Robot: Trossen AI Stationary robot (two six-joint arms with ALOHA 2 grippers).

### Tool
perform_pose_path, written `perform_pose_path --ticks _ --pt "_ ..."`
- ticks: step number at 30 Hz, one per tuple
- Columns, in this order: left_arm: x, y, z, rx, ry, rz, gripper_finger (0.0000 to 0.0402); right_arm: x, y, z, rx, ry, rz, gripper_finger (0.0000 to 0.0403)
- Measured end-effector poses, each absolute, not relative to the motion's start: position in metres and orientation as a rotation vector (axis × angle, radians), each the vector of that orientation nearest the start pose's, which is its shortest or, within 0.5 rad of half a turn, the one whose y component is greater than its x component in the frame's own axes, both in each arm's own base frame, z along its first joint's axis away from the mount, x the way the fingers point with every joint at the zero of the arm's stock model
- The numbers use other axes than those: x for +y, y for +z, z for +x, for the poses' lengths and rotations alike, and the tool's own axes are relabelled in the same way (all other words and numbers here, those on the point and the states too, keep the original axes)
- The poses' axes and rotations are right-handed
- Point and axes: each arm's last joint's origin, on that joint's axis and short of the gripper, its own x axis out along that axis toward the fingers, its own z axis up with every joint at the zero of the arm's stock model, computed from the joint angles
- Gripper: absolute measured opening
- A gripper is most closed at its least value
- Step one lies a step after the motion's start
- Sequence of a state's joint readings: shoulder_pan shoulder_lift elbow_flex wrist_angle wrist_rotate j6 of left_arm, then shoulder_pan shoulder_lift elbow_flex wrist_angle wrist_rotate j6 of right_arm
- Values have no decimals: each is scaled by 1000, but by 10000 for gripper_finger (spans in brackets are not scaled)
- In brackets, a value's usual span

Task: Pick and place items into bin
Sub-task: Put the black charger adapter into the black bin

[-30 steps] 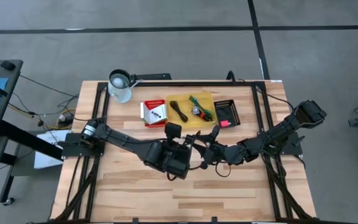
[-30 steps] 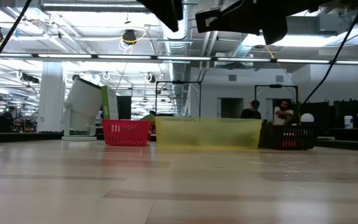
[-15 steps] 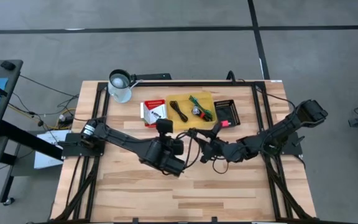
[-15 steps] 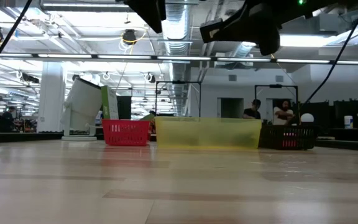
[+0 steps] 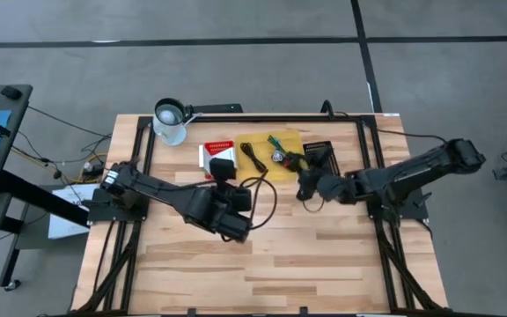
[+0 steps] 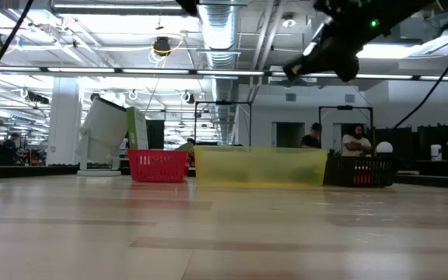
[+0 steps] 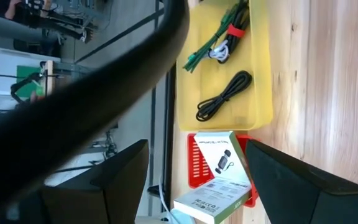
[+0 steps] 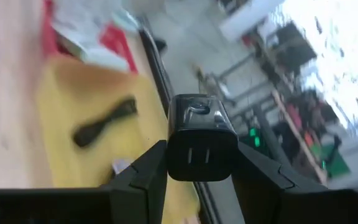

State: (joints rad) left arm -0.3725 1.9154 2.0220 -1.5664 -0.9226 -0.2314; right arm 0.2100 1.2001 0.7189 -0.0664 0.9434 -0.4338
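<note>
My right gripper (image 5: 303, 183) hangs above the near right corner of the yellow bin (image 5: 255, 169) and is shut on a black plug block (image 8: 201, 134) with two prongs. In the low view it (image 6: 317, 58) is well above the bin. A thin black cord (image 5: 267, 195) loops over the table near both arms. The yellow bin holds a black cord (image 7: 224, 96), a green stick-like piece (image 7: 205, 48) and a small silvery piece (image 5: 279, 157). White packets with green print (image 7: 219, 180) lie in the red basket (image 5: 210, 148). My left gripper (image 7: 197, 149) is open, near that basket. My right gripper pinches the black plug block between its two fingers (image 8: 151, 165), one on each side face (image 8: 173, 143). The pronged end faces back at the wrist camera. The block is lifted clear, above the yellow bin.
A black basket (image 5: 321, 160) with a red-pink piece (image 5: 318, 174) stands right of the yellow bin. A white pitcher (image 5: 171, 123) sits at the far left corner. Bare wood lies on the near half of the table (image 5: 262, 269). People stand in the room beyond.
My right gripper has moved from the table's middle toward the far edge and to the right, up to the yellow bin's near corner, staying shut on the block. My left gripper has drawn toward the far left, nearer the red basket. The black cord loop has followed toward the bins.
</note>
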Motion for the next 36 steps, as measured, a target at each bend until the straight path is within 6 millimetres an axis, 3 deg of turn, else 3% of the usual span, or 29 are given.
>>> perform_pose_path --ticks 8,19,36 --pt "-106 361 335 1073 573 667 261 -12 237 215 840 -701 -568 140" --pt "-106 361 335 1076 567 664 261 -50 220 203 1057 -719 -424 142" --pt "-107 360 335 1103 526 631 261 -73 202 188 1292 -610 -273 152"
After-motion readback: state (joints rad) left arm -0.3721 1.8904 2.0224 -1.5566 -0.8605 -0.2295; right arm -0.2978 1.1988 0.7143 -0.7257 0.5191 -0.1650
